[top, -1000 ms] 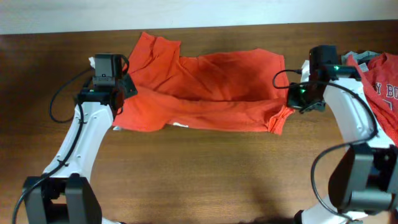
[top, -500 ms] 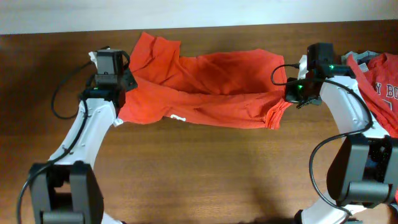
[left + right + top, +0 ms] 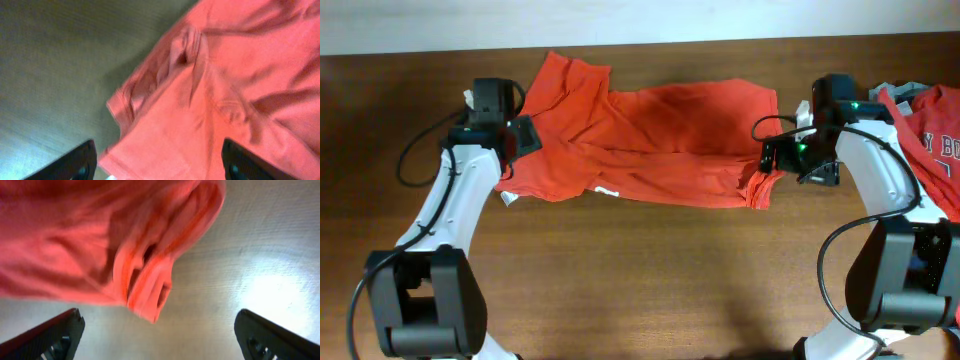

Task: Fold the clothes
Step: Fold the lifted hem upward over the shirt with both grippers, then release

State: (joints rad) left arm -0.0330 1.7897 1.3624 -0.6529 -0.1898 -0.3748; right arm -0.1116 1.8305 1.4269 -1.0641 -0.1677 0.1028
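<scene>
Left claw [image 3: 517, 138] sits over the left end of the orange-red T-shirt [image 3: 660, 140], jaws spread wide with nothing pinched; the left wrist view shows both fingers apart and the shirt's hem corner lying loose on the table [image 3: 640, 285] between them. The shirt lies flat-ish on the far half of the table with its long axis running side to side. It spans from one claw to the other, so each arm is nearest its own end. A sleeve pokes up at far left, and a small white tag [image 3: 607, 190] peeks out at the near edge, left of centre. The middle is wrinkled, with a crease line running lengthwise. The right end is bunched, and the right wrist view shows doubled hem layers curled into a lump. Right claw [image 3: 788, 157] is at that lump, just beside it, jaws also wide open and holding nothing. At far right, well clear of the shirt, is a pile of other clothes [image 3: 932, 135], red with white lettering and some grey under it, untouched. Judgement: the next grab turns on the ends. The cloth lies inboard of each claw, to the right of the left claw and to the left of the right claw. The bunched right end probably needs a cleaner pinch than the flatter left corner.
</scene>
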